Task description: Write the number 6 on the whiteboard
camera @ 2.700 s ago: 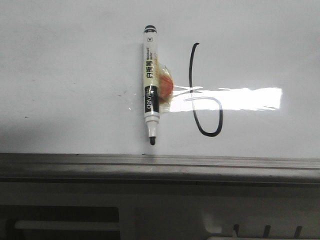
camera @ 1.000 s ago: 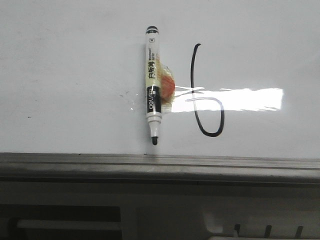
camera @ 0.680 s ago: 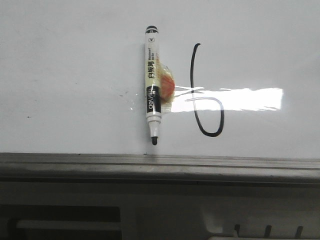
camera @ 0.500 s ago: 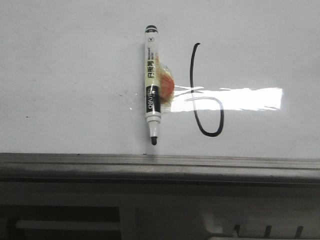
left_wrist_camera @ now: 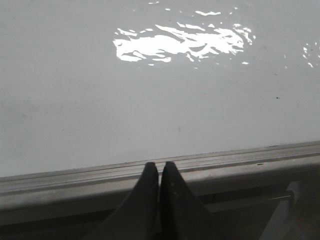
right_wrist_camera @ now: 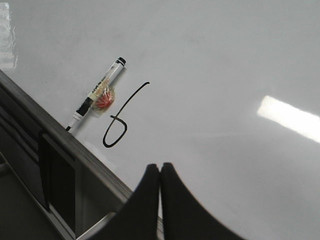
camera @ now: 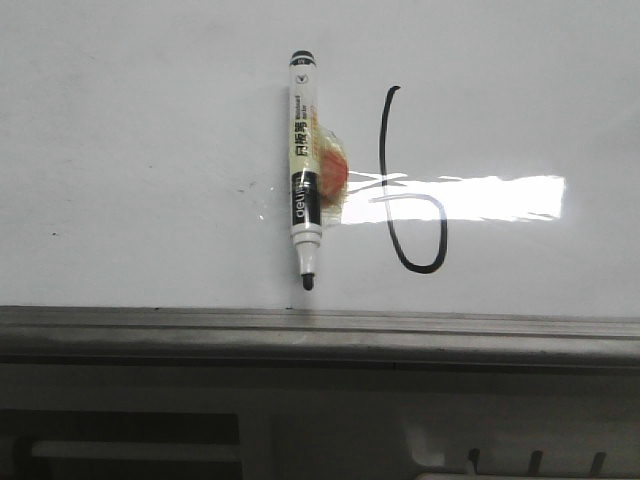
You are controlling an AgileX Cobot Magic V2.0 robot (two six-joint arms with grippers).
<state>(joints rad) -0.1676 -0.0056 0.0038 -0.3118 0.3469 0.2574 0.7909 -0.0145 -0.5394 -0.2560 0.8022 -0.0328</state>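
front view: the whiteboard (camera: 150, 150) fills the upper part, with its grey edge rail (camera: 320, 335) running along the near side. the number 6 (camera: 408, 190) is drawn in thin black line right of centre, its loop crossed by a bright glare patch (camera: 480, 197). a marker pen (camera: 304, 170) lies just left of it, uncapped tip toward the rail, with an orange blob under clear tape (camera: 332, 172) stuck at its side. no gripper is seen here.

left wrist view: the left gripper (left_wrist_camera: 159, 172) is seen with fingers pressed together, nothing between them, sitting over the edge rail (left_wrist_camera: 225, 162). blank whiteboard (left_wrist_camera: 150, 110) surface beyond, with glare.

right wrist view: the right gripper (right_wrist_camera: 159, 172) is likewise closed on nothing, hanging over the whiteboard (right_wrist_camera: 225, 60). the number 6 (right_wrist_camera: 120, 119) and marker pen (right_wrist_camera: 95, 95) are seen well apart from it, near the rail (right_wrist_camera: 60, 145).
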